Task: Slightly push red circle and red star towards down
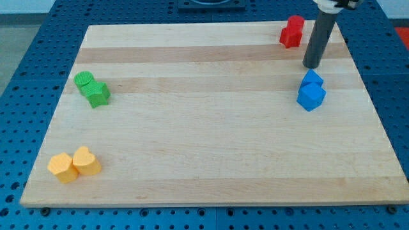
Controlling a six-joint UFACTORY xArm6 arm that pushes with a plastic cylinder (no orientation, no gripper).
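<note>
Two red blocks stand touching at the view's top right: the red circle (296, 23) behind and the red star (290, 37) just below it, though their shapes are hard to make out. My tip (312, 66) rests on the board to the right of and below the red pair, apart from them. It is just above the two blue blocks (311, 91), close to the upper one.
A green circle (84, 81) and a green star (98, 94) touch at the view's left. A yellow hexagon (62, 167) and a yellow heart (86, 161) touch at the bottom left. The wooden board (211, 147) ends near the red blocks at the top edge.
</note>
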